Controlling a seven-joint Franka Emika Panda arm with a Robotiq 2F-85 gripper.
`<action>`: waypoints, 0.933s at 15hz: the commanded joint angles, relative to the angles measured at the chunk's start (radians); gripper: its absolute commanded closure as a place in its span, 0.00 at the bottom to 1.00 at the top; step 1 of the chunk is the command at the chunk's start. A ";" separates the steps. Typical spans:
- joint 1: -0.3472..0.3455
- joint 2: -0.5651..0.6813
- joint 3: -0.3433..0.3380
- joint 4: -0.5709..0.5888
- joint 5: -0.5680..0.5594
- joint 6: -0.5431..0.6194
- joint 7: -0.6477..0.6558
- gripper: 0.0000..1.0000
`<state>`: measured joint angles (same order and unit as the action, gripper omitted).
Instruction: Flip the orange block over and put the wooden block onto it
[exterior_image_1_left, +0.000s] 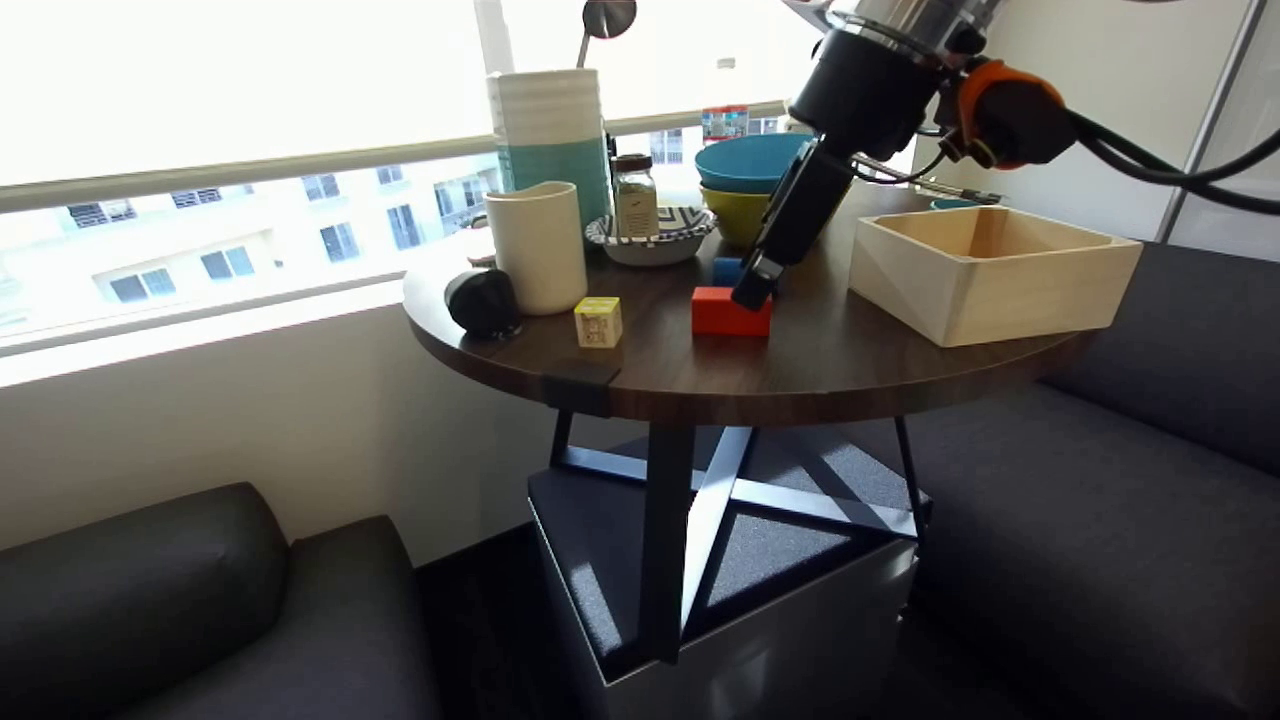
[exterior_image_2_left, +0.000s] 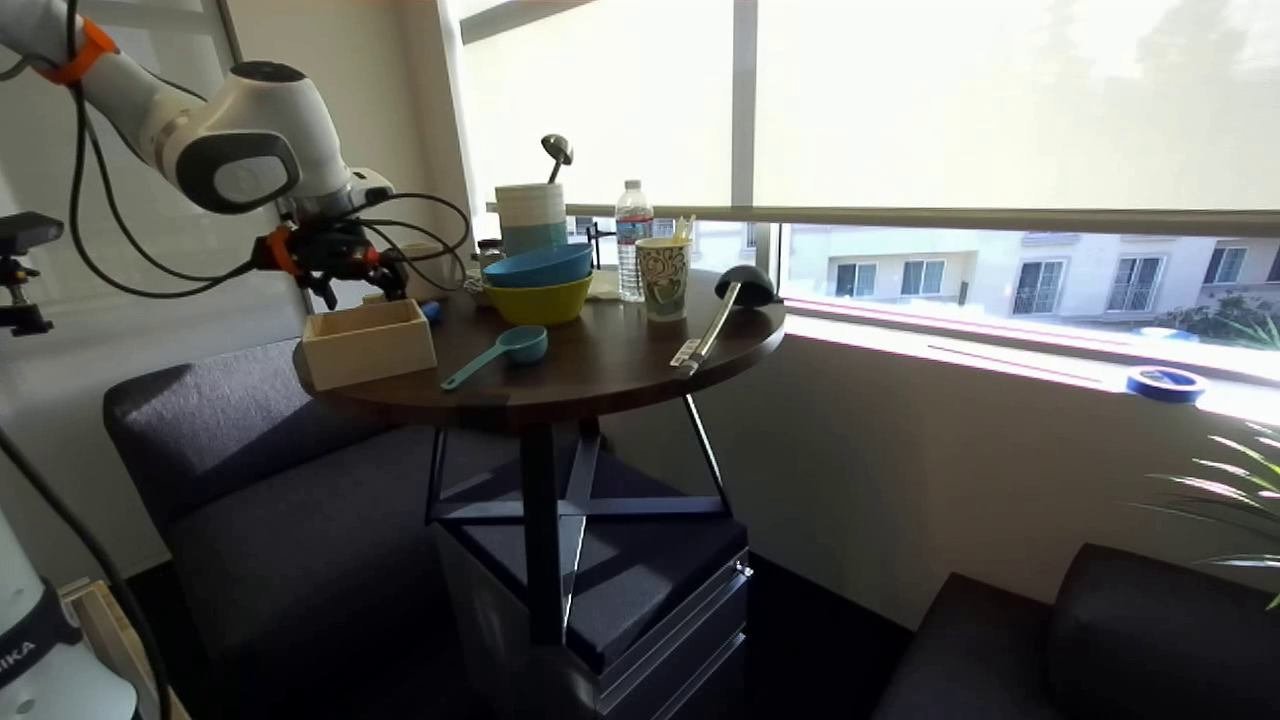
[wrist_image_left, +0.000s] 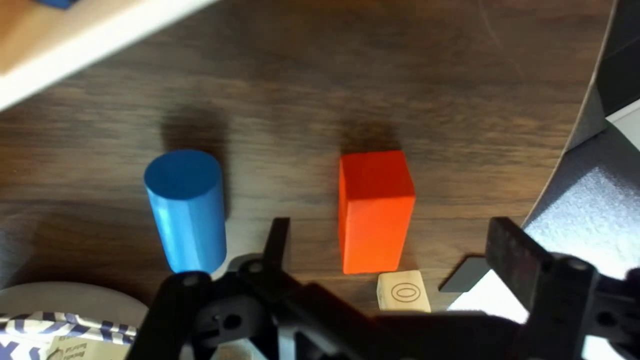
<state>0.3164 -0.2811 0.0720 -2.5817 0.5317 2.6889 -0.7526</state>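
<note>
While the orange block (wrist_image_left: 376, 215) lies just right of center in the wrist view, the gripper (wrist_image_left: 390, 235), its jaws spread wide to either side, grasps nothing. The wooden block (wrist_image_left: 403, 291) appears below, toward the bottom edge; a blue cylinder (wrist_image_left: 192, 220) occupies the left of the frame, a wooden box (wrist_image_left: 100, 42) the upper-left corner.

In an exterior view, glares through a window (exterior_image_1_left: 240, 110) past the tabletop's (exterior_image_1_left: 650, 370) left edge; shows dark seating (exterior_image_1_left: 1060, 500) beyond the right edge.
</note>
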 joint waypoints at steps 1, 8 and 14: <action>0.013 -0.038 -0.015 -0.031 -0.031 -0.039 0.032 0.00; 0.024 -0.028 -0.025 -0.037 -0.009 -0.038 0.014 0.32; 0.029 -0.023 -0.033 -0.042 -0.006 -0.033 0.011 0.25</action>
<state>0.3298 -0.2916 0.0531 -2.6149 0.5318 2.6609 -0.7526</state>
